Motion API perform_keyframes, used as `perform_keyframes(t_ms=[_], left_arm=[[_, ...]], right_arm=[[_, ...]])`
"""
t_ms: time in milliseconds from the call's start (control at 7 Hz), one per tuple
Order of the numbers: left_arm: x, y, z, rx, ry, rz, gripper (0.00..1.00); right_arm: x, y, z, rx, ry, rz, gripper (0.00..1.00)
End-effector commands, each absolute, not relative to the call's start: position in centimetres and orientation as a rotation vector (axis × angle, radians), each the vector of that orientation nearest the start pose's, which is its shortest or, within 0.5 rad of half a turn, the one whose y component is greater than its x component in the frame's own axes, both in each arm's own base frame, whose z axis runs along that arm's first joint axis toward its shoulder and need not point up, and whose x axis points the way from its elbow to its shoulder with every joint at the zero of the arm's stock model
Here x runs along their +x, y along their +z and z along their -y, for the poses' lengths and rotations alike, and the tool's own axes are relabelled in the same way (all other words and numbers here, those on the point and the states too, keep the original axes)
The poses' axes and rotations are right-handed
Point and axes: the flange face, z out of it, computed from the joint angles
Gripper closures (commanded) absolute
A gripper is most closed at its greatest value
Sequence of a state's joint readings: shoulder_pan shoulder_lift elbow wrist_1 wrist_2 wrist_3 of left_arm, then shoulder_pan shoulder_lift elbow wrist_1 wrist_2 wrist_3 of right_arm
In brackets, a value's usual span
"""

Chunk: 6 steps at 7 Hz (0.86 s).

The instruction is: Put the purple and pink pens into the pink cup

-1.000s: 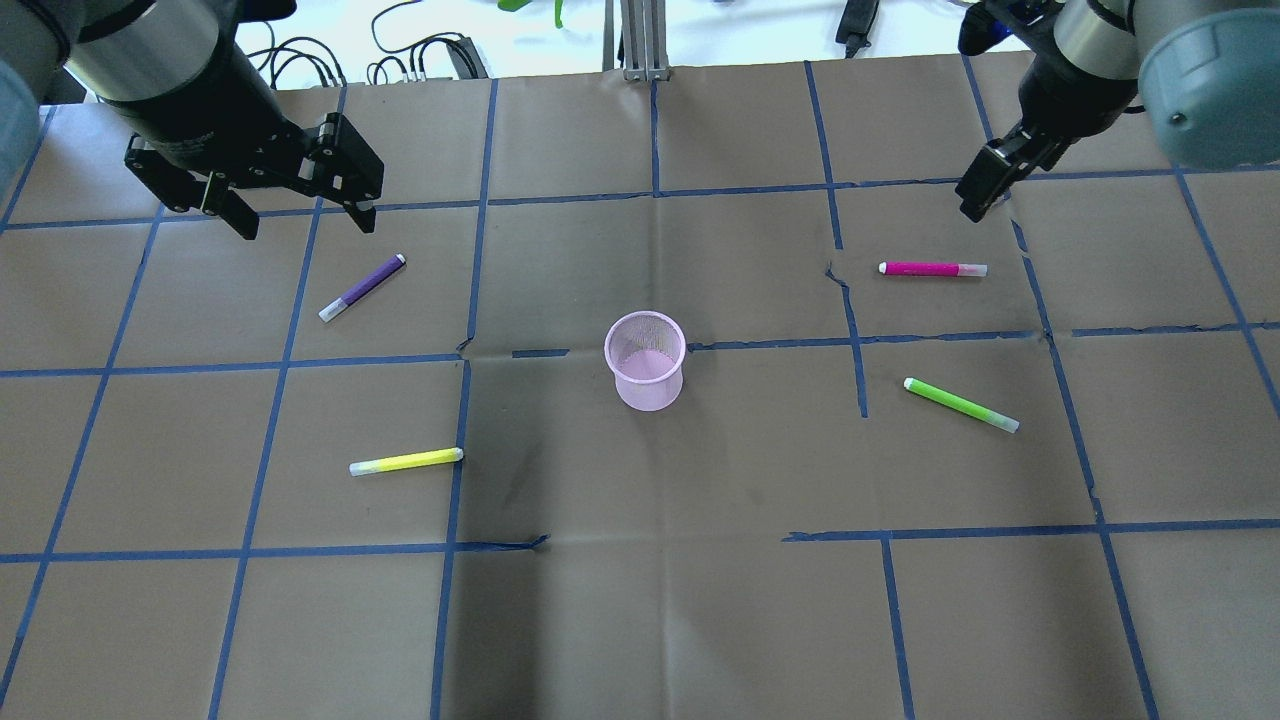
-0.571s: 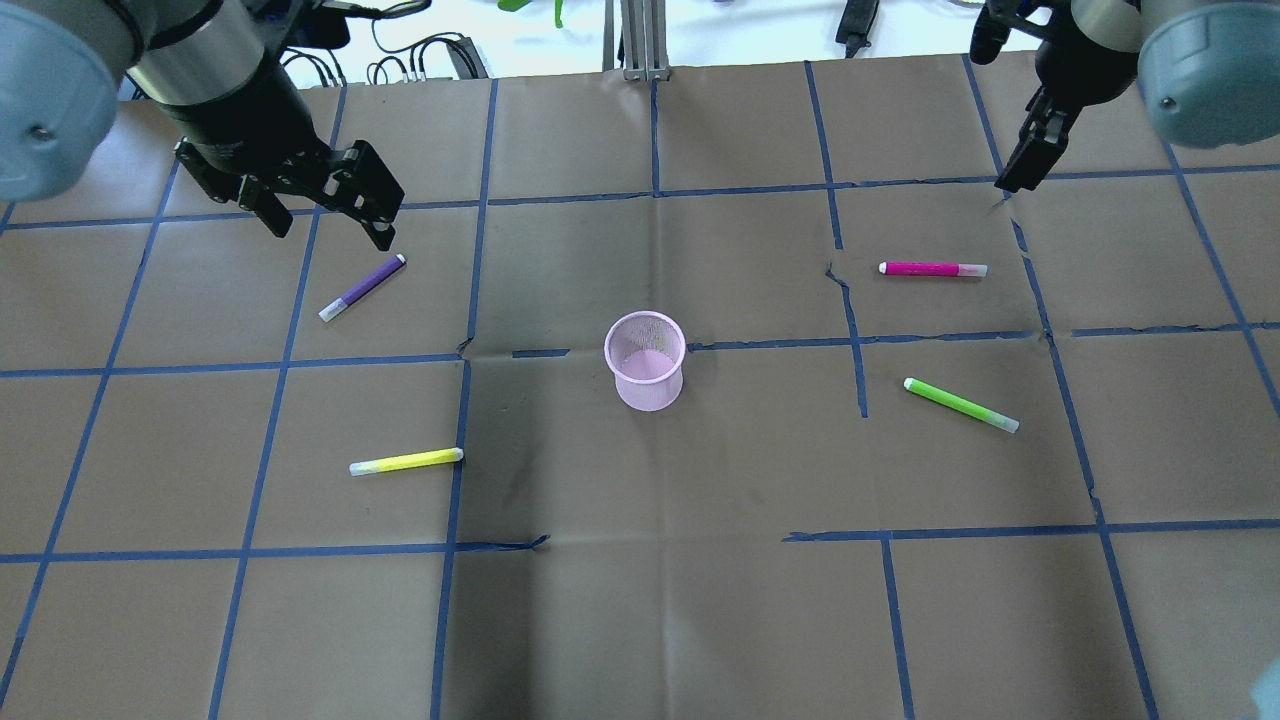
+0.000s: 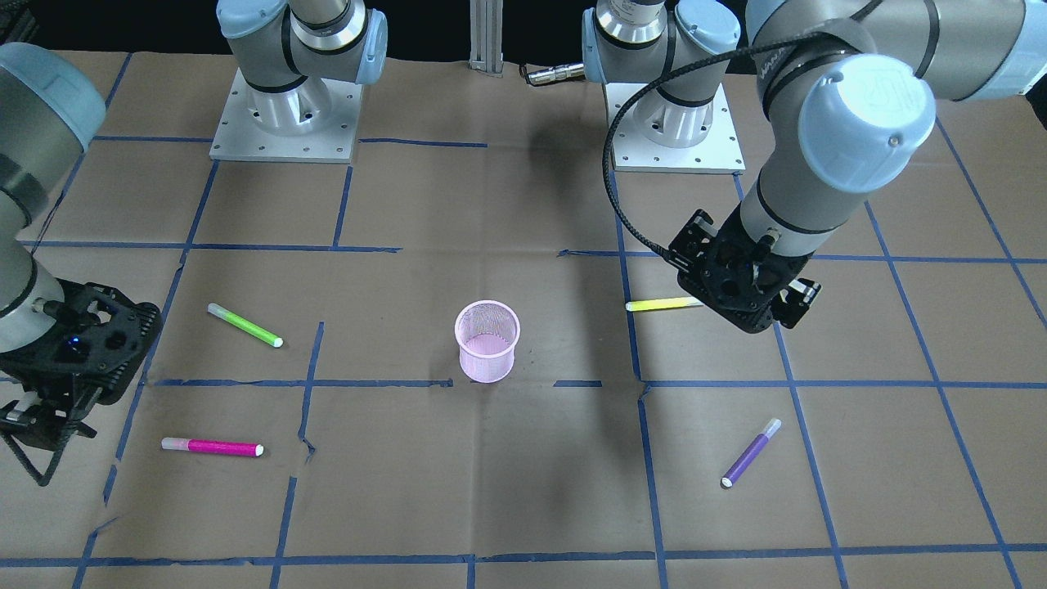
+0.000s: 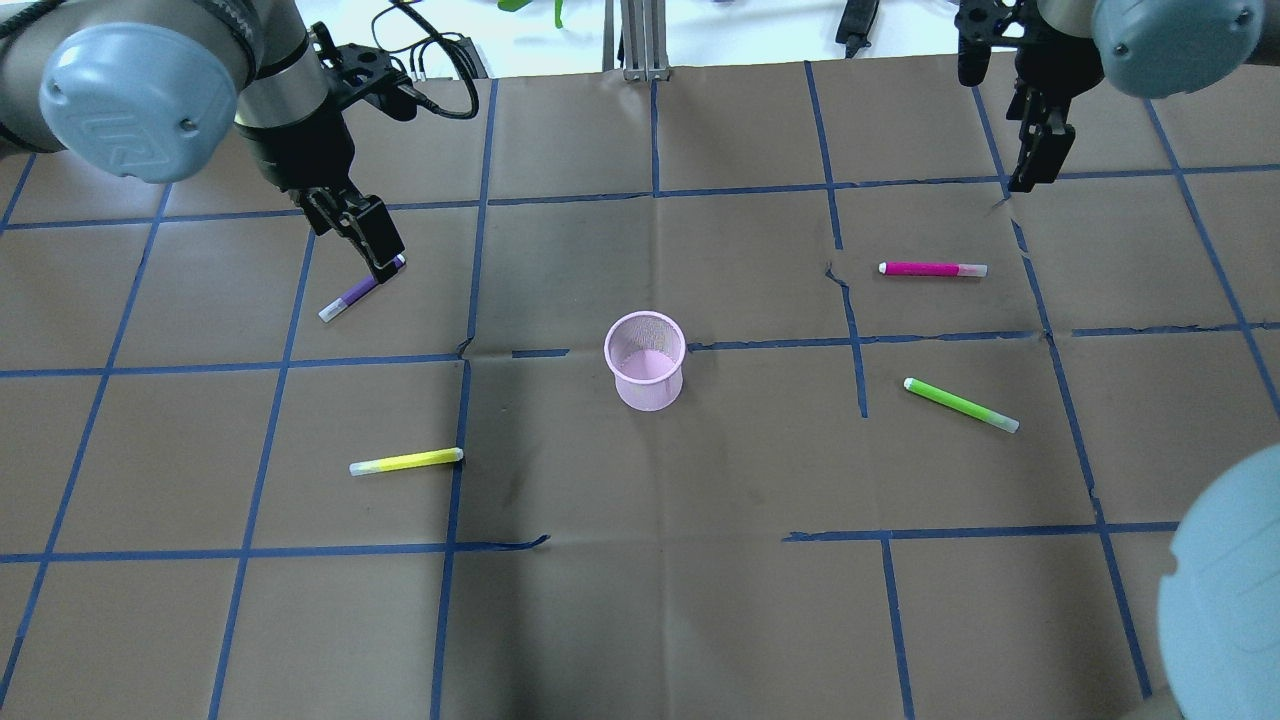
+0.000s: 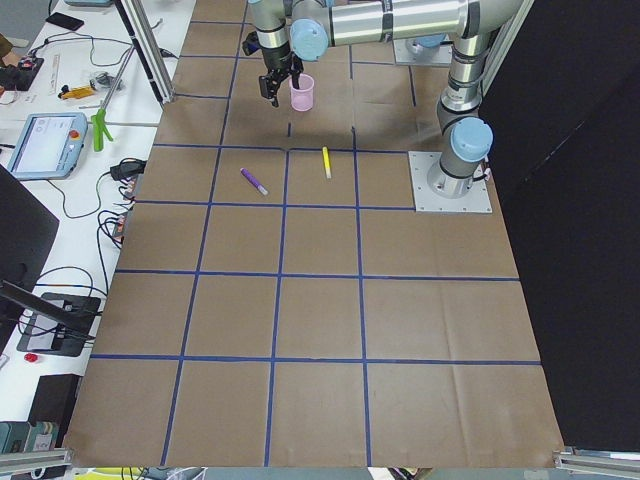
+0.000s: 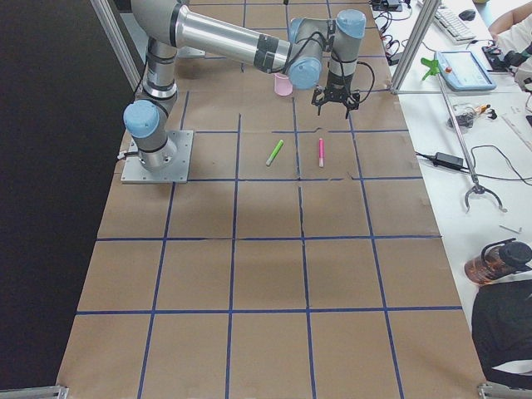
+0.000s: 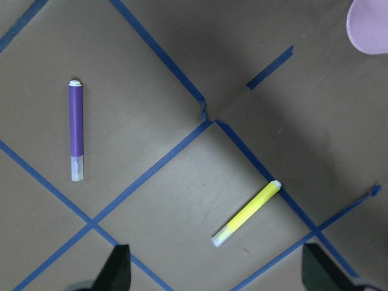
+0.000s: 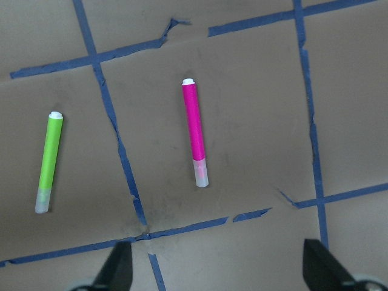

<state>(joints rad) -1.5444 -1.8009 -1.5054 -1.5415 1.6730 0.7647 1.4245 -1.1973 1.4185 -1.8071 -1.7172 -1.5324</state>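
One camera looks from behind the robot (image 3: 671, 106), forward and down on the brown paper-covered bench (image 4: 700, 620); another faces it from across, steeply down. Two look along the bench from its ends, high and far. All four share the pink wire-mesh cup (image 4: 645, 360). Each wrist camera looks down from near: left on the slim purple pen (image 7: 76, 130), right on the slim pink pen (image 8: 195, 132).

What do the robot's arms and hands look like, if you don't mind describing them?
The left arm and right arm are silver tubes with rounded pale-blue joint caps. A black ribbed cable loops down to the left hand. Both it and the right hand are black, with two fingers.
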Motion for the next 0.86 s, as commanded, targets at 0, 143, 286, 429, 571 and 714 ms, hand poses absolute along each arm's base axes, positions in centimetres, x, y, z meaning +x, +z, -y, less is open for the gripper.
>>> perform_keyframes(t_ms=[0,143,286,429,571,714], left_arm=[[-10.0,35.6,60.8,1.263,0.284,-2.766,0.02],[-9.8,32.8,63.4,1.288,0.271,-2.75,0.02],[-9.6,31.0,66.4,1.326,0.306,-2.725,0.02],[-9.4,29.4,69.6,1.318,0.364,-2.729,0.02],[-9.2,26.5,72.2,1.329,0.412,-2.721,0.02],[-8.8,23.8,74.3,1.318,0.456,-2.676,0.02]], right_arm=[[4.7,33.6,65.6,-2.172,0.417,-2.459,0.0],[4.5,31.5,66.0,-2.171,0.488,-2.442,0.0],[4.1,28.8,66.7,-2.19,0.632,-2.421,0.0],[5.5,26.3,67.2,-2.223,0.717,-2.408,0.0],[6.9,24.2,67.5,-2.184,0.751,-2.447,0.0],[7.9,22.5,68.1,-2.209,0.793,-2.45,0.0]])
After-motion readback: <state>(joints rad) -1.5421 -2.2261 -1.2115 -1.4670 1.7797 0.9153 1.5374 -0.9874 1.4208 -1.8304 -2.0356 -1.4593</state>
